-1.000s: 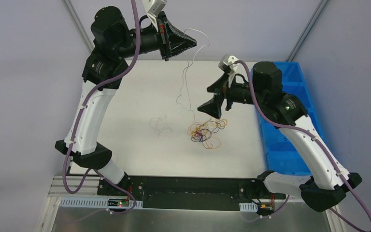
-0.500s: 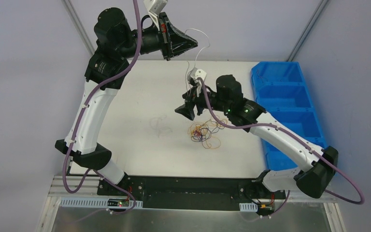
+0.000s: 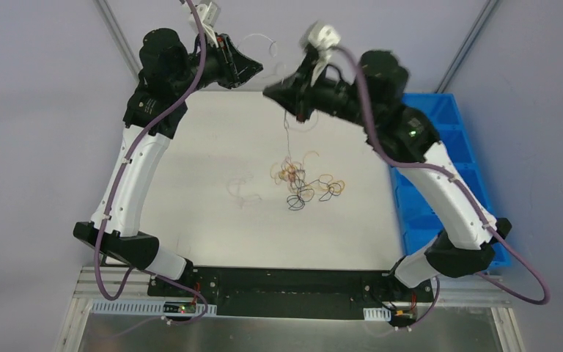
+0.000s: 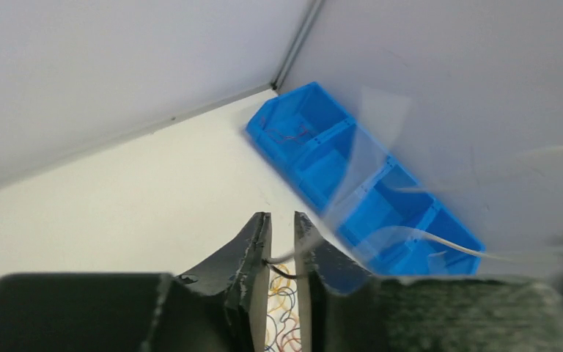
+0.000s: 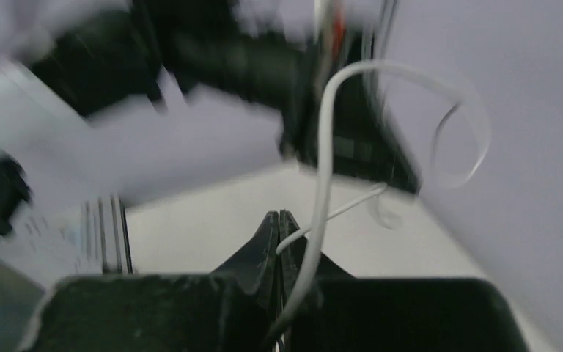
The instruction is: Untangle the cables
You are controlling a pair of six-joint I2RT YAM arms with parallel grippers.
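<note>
The cables lie as a small tangled clump [image 3: 298, 182] of orange, red, black and purplish wires in the middle of the white table [image 3: 205, 139]; the clump also shows low between the left jaws [image 4: 284, 317]. A white cable [image 3: 286, 130] rises from the clump to my right gripper [image 3: 270, 92], held high at the back. That gripper [image 5: 279, 214] is shut on the white cable [image 5: 324, 147]. Just to its left, my left gripper [image 3: 258, 70] is also raised. Its jaws [image 4: 281, 216] stand a narrow gap apart, with the white cable [image 4: 440, 246] crossing loosely between them.
A blue bin [image 3: 449, 110] with several compartments stands along the table's right edge, also in the left wrist view [image 4: 322, 154]. A faint pale cable [image 3: 240, 191] lies alone left of the clump. Grey walls close off the back and sides.
My right gripper swung up from beside the clump to the back and shut on the white cable. The left gripper shifted left and its jaws parted slightly. The clump slid a little left.
</note>
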